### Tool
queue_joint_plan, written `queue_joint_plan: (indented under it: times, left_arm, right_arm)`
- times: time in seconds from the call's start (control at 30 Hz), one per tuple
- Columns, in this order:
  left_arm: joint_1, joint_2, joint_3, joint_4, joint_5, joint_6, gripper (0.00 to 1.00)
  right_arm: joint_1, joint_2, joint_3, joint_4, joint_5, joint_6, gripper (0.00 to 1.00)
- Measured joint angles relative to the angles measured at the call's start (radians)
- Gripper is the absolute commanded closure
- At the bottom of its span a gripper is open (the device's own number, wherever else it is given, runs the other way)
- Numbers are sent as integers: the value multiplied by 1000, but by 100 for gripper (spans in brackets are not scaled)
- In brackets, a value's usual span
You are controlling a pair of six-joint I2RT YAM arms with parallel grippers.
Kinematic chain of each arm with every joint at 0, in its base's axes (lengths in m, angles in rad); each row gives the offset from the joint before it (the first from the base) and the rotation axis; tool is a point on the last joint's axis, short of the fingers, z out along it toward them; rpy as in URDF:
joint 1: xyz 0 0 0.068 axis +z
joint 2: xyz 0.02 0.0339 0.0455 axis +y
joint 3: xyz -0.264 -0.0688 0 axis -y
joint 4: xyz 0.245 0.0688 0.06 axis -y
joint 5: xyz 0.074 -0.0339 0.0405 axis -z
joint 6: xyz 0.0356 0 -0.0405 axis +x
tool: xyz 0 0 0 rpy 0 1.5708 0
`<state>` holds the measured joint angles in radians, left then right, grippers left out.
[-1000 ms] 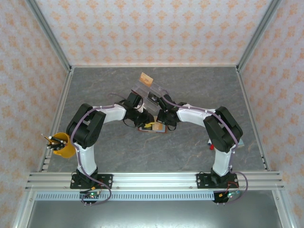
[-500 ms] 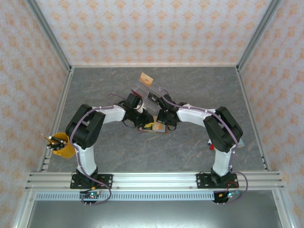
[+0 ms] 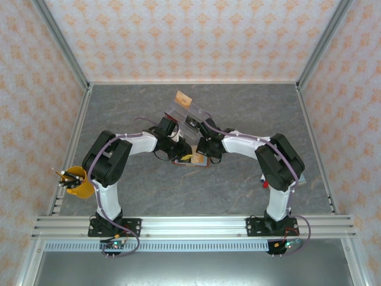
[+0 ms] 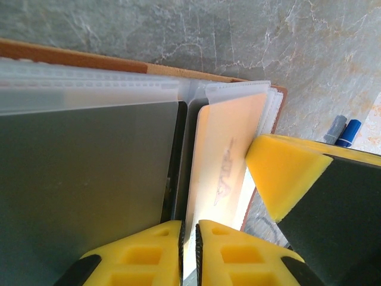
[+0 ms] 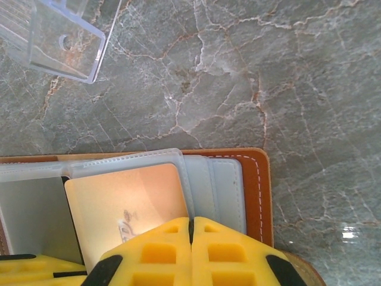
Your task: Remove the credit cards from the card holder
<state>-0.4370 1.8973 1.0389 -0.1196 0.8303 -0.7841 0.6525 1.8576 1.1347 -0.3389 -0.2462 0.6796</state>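
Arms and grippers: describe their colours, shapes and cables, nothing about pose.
The left arm and right arm each have black joint housings, white link shells and a purple cable running along them, above black base plates on an aluminium rail. The left gripper and right gripper have bright yellow fingers with moulded square recesses, backed by black.

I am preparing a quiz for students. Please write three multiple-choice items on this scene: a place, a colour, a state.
1. Where does the yellow cup stand? A at the table's left edge; B far right corner; C in the middle.
2. The card holder's cover is: A green; B brown; C white.
3. The right gripper has its jaws: A wide open; B shut; C around a pen.
Answers: A, the top view shows it at left; B, its stitched edge is brown; B, the fingers meet.
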Motion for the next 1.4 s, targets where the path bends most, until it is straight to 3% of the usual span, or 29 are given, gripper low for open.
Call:
queue_joint_plan:
  times: [0.27,1.03,1.2,1.4]
  left_arm:
    - [0,10,0,0,0,-3,100]
    - [15,-82,-21,-57,-92,79,100]
    - [46,-122,-30,-107,-147,96,89]
    - [60,-137,-34,-128,-178,105,88]
  right_arm:
    - [-6,-2,-8,19,-9,0,97]
    - [3,-7,-8,13,28,-1,96]
    - [10,-31,-7,-37,60,-16,91]
    - [13,-80,-7,-71,63,-41,81]
